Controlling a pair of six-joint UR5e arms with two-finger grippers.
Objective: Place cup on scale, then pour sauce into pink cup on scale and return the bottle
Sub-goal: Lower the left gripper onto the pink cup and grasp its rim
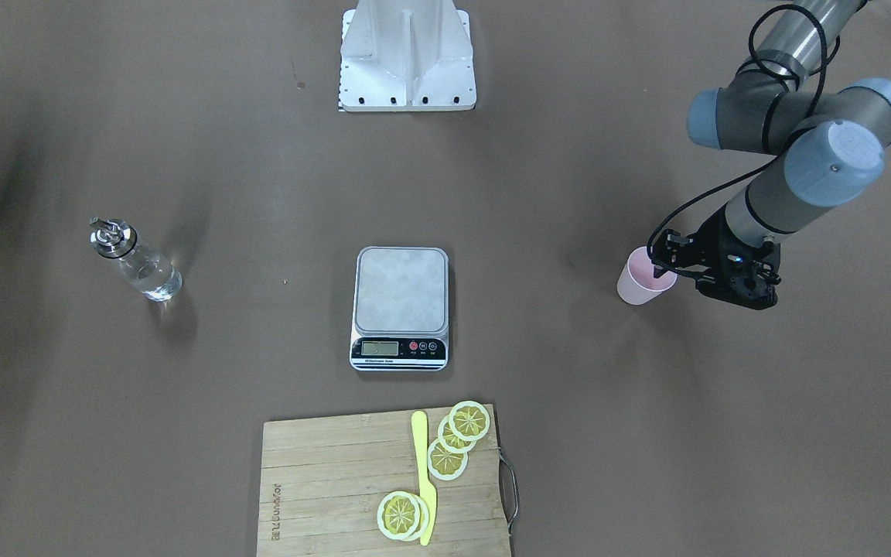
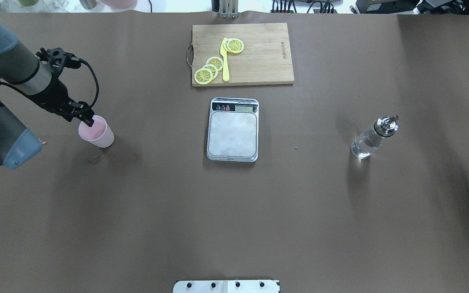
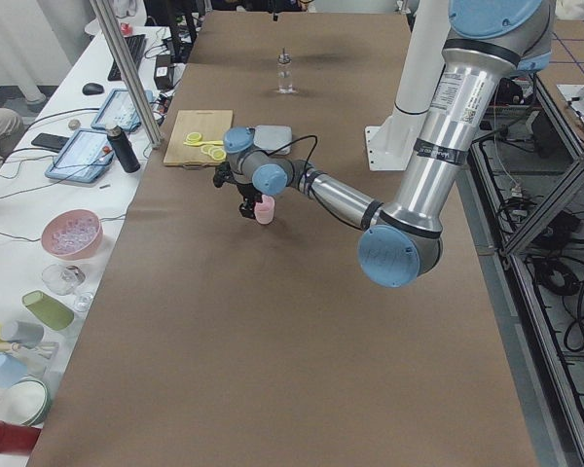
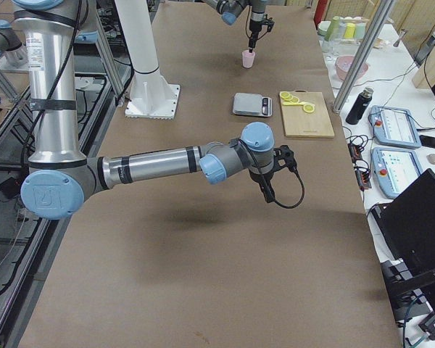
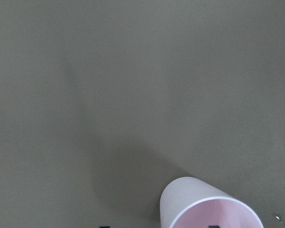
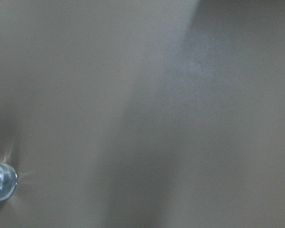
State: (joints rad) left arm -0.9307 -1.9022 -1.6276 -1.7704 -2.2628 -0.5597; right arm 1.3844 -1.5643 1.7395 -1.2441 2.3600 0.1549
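- The flat grey steel kitchen scale (image 2: 233, 130) with a black strip and a little screen lies on the brown table (image 2: 234, 224). Nothing stands on its top.
- The small pale pink plastic cup (image 2: 97, 134) stands upright on the table, well apart from the scale, on the robot's left side of it.
- The left gripper (image 2: 88, 120) hangs right over the cup's rim, on the side away from the scale.
- In the left wrist view, one dark fingertip (image 5: 213, 226) shows inside the cup and the other sits outside its wall. The jaws are wide apart and do not squeeze the cup.
- The small clear glass bottle (image 2: 371, 138) with a shiny metal spout stands well apart from the scale, on the robot's right side of it.
- The clear, water-like sauce (image 2: 361, 147) sits low in the bottle.
- The right gripper (image 4: 267, 193) hangs above the table and holds nothing. It shows only in the side view, with its jaws wide open.
- A wooden cutting board (image 2: 267, 61) lies just past the scale's screen end.
- Yellow lemon slices (image 2: 209, 70) and a yellow plastic knife (image 2: 224, 61) lie on the board.
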